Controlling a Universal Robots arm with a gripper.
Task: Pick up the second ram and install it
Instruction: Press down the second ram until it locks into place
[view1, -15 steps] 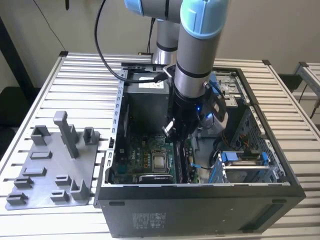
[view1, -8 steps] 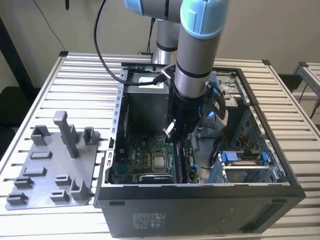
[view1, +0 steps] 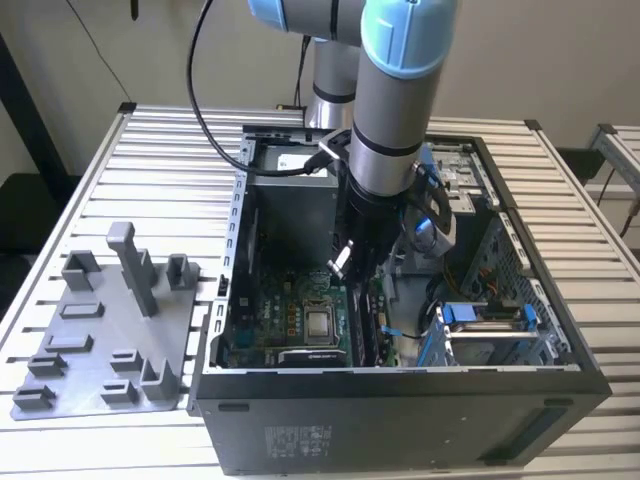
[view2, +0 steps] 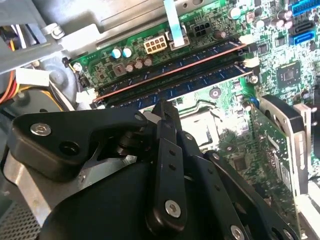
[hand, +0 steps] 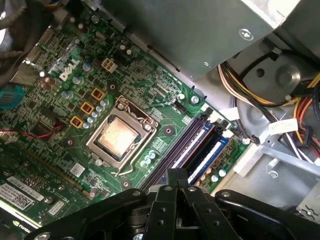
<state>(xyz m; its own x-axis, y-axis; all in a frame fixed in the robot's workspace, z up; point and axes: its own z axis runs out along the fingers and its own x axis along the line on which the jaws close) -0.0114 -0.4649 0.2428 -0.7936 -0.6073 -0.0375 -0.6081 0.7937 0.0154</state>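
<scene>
Closed gripper over two seated memory sticks in an open computer case

In the first wrist view the gripper (hand: 178, 176) has its two fingers pressed together with nothing between them, its tip just above the memory slots beside the single processor socket (hand: 119, 136). The second wrist view shows two sticks standing on edge in neighbouring slots, parallel and running the length of the slots. The second ram (view2: 186, 85) is the one nearer the gripper tip; the other stick (view2: 167, 71) lies just beyond it. Which end faces which way I cannot tell. In the exterior view the one case (view1: 400, 420) sits on the slatted desk (view1: 170, 140), with one grey tray (view1: 100, 340) at the exterior view's left.
</scene>
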